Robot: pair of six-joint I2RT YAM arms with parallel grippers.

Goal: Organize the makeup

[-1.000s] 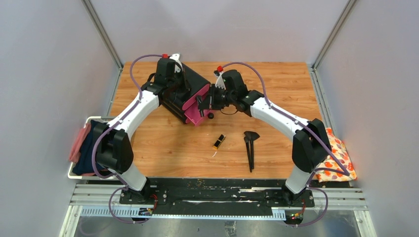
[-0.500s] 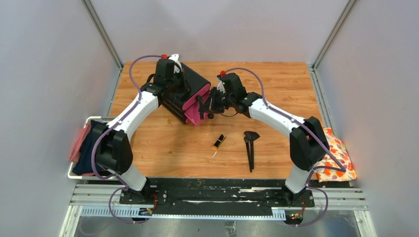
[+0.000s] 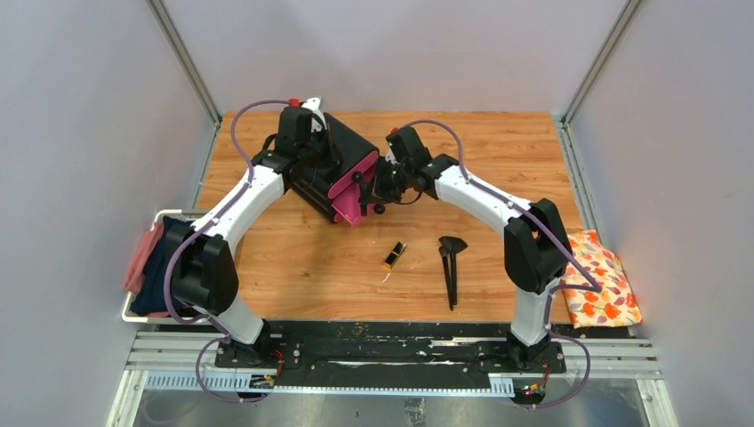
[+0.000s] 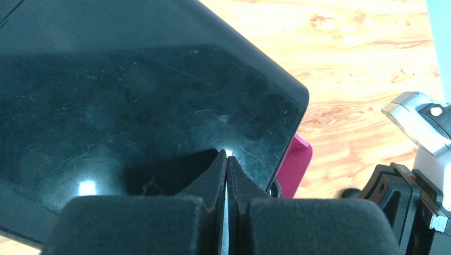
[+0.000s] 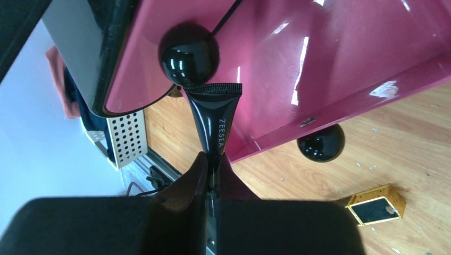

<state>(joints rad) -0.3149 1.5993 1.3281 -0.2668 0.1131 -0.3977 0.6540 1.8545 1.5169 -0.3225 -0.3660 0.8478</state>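
My right gripper [image 5: 213, 159] is shut on a short black tube [image 5: 215, 118] marked ZEESEA and holds it over the open pink drawer [image 5: 330, 58] of the black box [image 3: 333, 151]. The tube's crimped end lies near the upper drawer's black knob [image 5: 189, 47]. My left gripper [image 4: 227, 155] is shut and empty, its tips on the box's glossy black top [image 4: 133, 95]. The small black-and-gold case [image 3: 395, 255] lies on the wood in front of the box and shows in the right wrist view [image 5: 375, 205]. The black long-handled brushes [image 3: 451, 267] lie to its right. The beige sponges are out of view.
A second black knob [image 5: 320, 142] hangs below the open drawer. A white perforated basket with cloths [image 3: 151, 267] stands at the table's left edge. The orange floral cloth [image 3: 606, 280] lies at the right edge. Grey walls close in the table.
My right arm has moved down beside the box, keeping the tube over the open pink drawer. My left arm has stayed on the box top.
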